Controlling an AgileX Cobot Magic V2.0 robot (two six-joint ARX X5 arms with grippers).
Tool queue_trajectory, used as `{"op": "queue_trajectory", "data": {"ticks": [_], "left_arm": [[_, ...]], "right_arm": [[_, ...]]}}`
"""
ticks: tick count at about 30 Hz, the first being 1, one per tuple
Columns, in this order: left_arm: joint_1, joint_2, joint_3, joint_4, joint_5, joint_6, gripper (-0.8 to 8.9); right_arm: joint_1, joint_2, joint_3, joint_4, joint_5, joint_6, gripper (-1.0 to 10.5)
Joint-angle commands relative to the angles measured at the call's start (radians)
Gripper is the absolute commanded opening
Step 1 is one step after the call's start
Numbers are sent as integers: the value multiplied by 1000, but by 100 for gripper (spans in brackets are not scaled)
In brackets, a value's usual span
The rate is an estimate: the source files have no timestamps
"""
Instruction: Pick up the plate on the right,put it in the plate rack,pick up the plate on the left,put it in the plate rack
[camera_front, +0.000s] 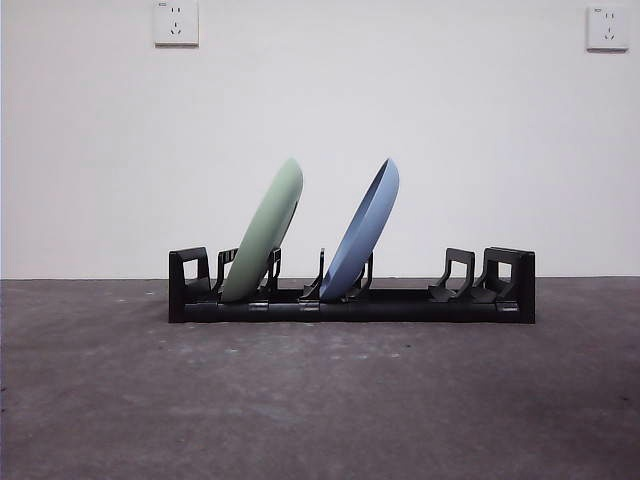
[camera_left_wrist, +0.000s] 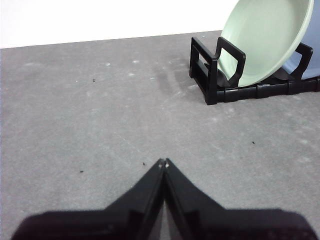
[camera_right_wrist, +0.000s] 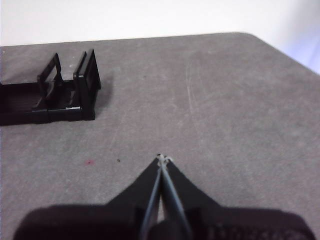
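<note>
Green plate and blue plate are both leaning in the plate rack, well ahead of the left gripper and right gripper, whose jaws are resting together, so nothing seemingly remains to do.

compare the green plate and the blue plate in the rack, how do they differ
The green plate is pale green and sits near the plate rack's left end in the front view; the blue plate is light blue and sits nearer the middle. Both stand on edge between prongs, leaning the same way.
</note>
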Motion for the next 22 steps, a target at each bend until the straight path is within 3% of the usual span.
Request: {"op": "queue_trajectory", "data": {"ticks": [1,22], "left_arm": [[3,0,-11,8,-3,-6,-4],[3,2,-11,8,-3,-6,-4]], "right_arm": [[0,-3,-23,39,-6,31,2],[0,-2,-24,40,-6,31,2]]}}
